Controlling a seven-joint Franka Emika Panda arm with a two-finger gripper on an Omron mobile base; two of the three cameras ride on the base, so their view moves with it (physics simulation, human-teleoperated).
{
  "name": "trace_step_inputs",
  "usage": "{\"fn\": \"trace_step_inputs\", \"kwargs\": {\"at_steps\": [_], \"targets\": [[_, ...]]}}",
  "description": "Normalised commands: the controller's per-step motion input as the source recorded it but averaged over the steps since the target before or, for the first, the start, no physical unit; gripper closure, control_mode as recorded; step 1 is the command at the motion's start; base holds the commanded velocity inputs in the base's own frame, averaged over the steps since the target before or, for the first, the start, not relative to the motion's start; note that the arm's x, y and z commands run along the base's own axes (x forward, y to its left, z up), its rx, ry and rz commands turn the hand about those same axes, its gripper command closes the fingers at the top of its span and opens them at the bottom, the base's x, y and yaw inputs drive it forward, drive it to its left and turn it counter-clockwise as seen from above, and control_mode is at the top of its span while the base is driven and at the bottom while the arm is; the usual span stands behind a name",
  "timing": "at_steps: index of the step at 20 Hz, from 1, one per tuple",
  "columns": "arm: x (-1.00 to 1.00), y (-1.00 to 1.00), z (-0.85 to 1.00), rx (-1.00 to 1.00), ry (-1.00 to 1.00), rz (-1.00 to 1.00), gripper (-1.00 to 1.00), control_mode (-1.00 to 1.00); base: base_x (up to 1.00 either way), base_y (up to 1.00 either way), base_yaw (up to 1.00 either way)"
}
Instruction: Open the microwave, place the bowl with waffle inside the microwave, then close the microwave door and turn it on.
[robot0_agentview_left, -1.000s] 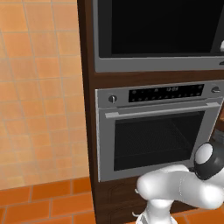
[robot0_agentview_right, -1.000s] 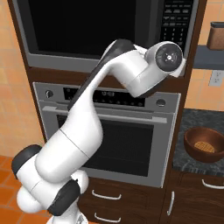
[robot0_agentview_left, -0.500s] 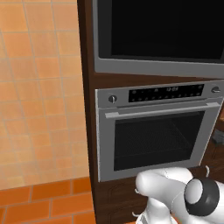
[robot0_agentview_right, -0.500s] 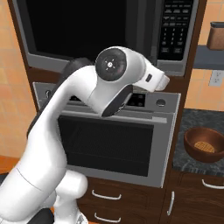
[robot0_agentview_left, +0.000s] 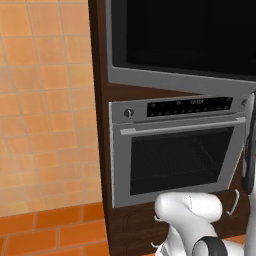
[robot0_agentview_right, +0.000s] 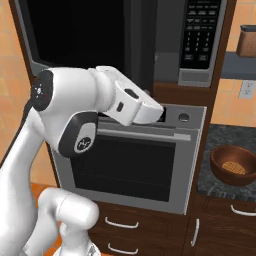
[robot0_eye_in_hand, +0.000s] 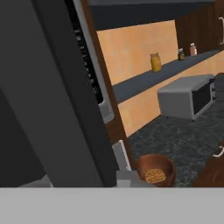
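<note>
A dark speckled bench (robot0_agentview_right: 220, 150) is seen at the right base view's lower right, with a brown bowl (robot0_agentview_right: 233, 165) holding a waffle (robot0_agentview_right: 233, 167) resting on it. In the hand view, a grey appliance (robot0_eye_in_hand: 186, 101) rests on the counter at right.

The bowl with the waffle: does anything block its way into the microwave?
Yes, it seems. The microwave door stands only partly swung out, and the robot's arm reaches across in front. The bowl sits on the counter to the right.
</note>
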Motion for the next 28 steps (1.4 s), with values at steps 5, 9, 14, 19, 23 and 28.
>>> {"fn": "trace_step_inputs", "kwargs": {"at_steps": [5, 9, 14, 19, 23, 28], "targets": [[-1.00, 0.17, 0.13, -0.10, -0.11, -0.21, 1.00, -1.00, 0.00, 0.00, 0.00], [-1.00, 0.28, 0.11, -0.12, -0.19, -0.19, 1.00, -1.00, 0.00, 0.00, 0.00], [-1.00, 0.32, 0.10, -0.13, -0.16, -0.19, 1.00, -1.00, 0.00, 0.00, 0.00], [-1.00, 0.48, 0.03, -0.15, -0.11, -0.16, 1.00, -1.00, 0.00, 0.00, 0.00], [-1.00, 0.58, 0.00, -0.15, -0.04, -0.15, 1.00, -1.00, 0.00, 0.00, 0.00], [-0.99, 0.62, 0.00, -0.14, 0.00, -0.15, -1.00, -1.00, 0.00, 0.00, 0.00]]}}
